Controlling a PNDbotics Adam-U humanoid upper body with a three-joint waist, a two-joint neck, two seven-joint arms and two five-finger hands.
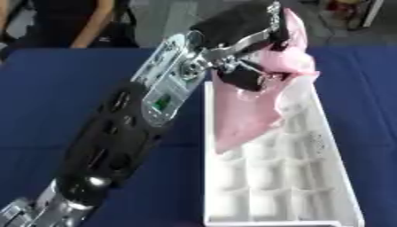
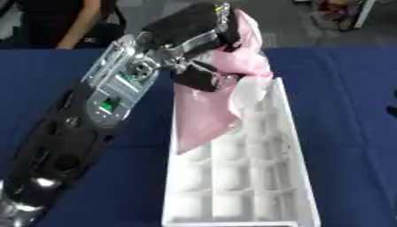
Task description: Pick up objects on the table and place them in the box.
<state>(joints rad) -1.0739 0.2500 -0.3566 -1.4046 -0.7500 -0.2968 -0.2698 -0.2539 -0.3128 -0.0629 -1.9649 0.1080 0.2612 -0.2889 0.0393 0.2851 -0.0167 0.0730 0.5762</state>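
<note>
A long white box (image 1: 341, 177) divided into many small compartments lies on the blue table (image 1: 46, 111), running from the near edge towards the far side. My left hand (image 1: 248, 44) reaches over its far end, fingers and thumb curled on a pink soft bag (image 1: 244, 117). The bag hangs from the hand and drapes down into the far half of the box, covering several compartments there. The near compartments show white and bare. A bit of my right hand appears at the right edge of the right eye's view.
My left forearm (image 1: 116, 133), black with silver joints, crosses the table diagonally from the lower left, just beside the box's left wall. A person in dark clothes sits at the far left edge (image 1: 70, 22), away from the box.
</note>
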